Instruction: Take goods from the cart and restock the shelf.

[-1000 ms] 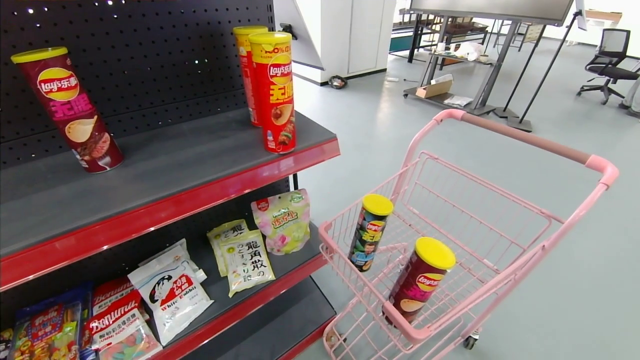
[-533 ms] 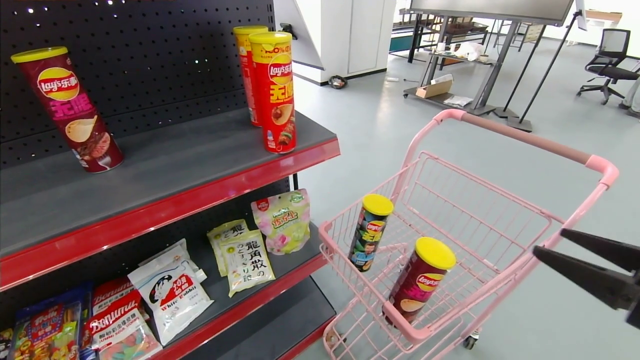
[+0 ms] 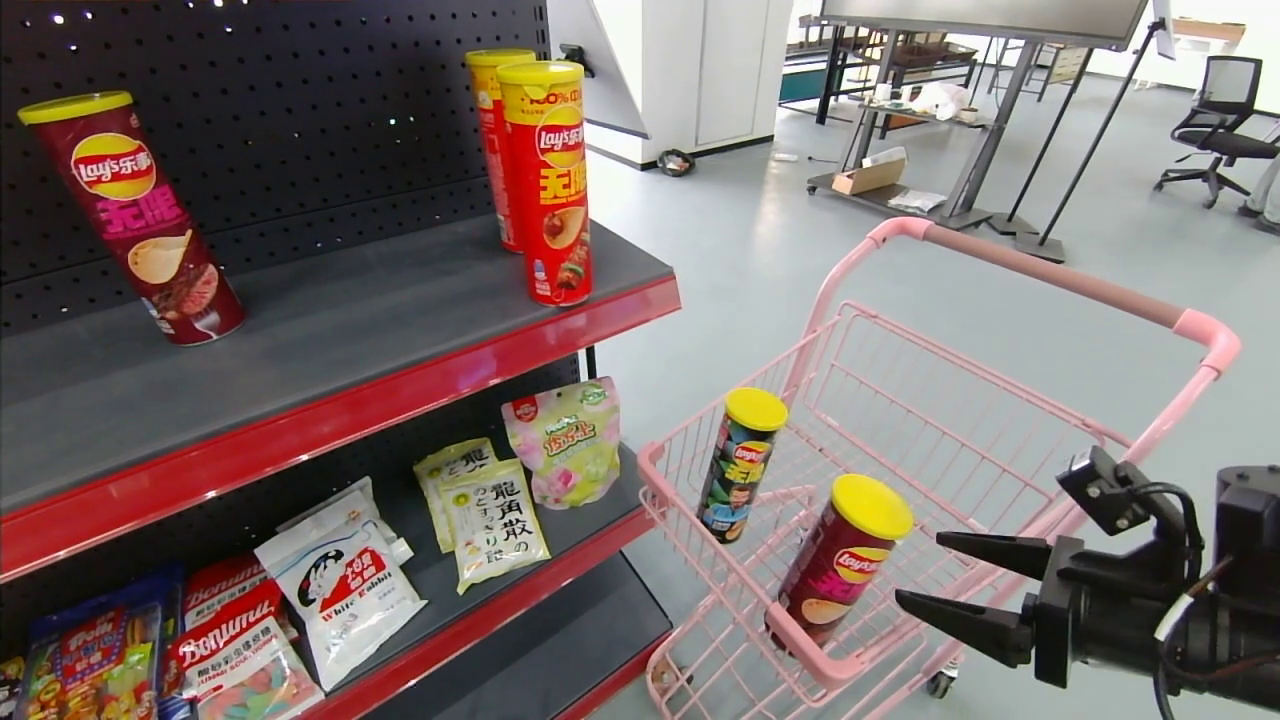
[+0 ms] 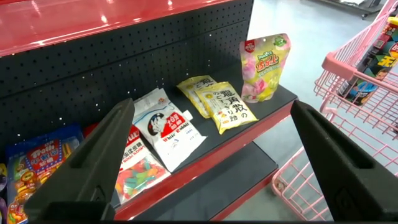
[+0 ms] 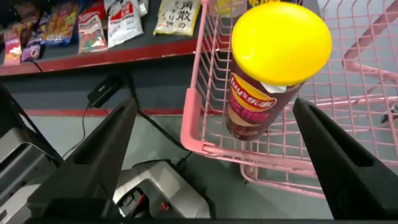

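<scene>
At lower right, the right gripper (image 3: 920,570), fingers spread and empty, pointed left at the near-upright maroon can (image 3: 838,575) just beside it

I logged the left gripper (image 4: 212,104) with its jaws spread wide, hanging in front of the lower shelf (image 4: 249,132). Against the pegboard (image 4: 93,74) lay a white bag (image 4: 166,127), with two overlapping yellow packets (image 4: 219,102) just beside it. A pink-and-green pouch (image 4: 266,62) stood upright at the shelf's end. Red bags (image 4: 134,171) and a blue bag (image 4: 31,168) lay on the white bag's other side. The pink cart (image 4: 328,65) stood just past the shelf's end, with a dark can (image 4: 359,84) inside it.
</scene>
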Tool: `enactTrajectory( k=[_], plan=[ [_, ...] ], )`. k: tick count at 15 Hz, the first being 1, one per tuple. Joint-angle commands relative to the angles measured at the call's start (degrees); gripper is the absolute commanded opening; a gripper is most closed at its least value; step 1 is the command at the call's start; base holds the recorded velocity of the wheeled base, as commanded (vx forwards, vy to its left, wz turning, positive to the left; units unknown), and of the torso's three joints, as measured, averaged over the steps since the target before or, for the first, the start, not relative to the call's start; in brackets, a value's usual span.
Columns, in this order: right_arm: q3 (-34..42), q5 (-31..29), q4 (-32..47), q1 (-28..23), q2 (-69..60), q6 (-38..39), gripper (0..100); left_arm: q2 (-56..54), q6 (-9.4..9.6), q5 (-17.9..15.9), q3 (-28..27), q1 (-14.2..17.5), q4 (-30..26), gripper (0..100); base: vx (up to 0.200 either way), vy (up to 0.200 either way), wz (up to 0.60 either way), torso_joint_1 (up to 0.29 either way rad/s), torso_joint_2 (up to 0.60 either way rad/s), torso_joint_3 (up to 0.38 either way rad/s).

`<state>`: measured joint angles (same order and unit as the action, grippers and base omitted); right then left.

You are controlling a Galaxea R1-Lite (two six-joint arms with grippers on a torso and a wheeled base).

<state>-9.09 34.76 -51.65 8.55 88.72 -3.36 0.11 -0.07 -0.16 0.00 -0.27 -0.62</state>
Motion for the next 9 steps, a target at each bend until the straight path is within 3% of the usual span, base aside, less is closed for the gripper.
enactTrajectory(
  k=[1, 9],
  plan=[
    [-0.57, 0.23, -0.12, -0.11, 4.53, -0.59, 100, -0.02, -0.01, -0.02, 0.00, 0.00, 0.01, 100, 0.000, 0.000, 0.00, 0.000, 0.00, 0.000],
    [-1.54, 0.23, -12.68, -0.90, 17.45, -0.85, 100, -0.02, -0.01, 0.07, 0.00, 0.00, 0.01, 100, 0.000, 0.000, 0.00, 0.000, 0.00, 0.000]
  ],
)
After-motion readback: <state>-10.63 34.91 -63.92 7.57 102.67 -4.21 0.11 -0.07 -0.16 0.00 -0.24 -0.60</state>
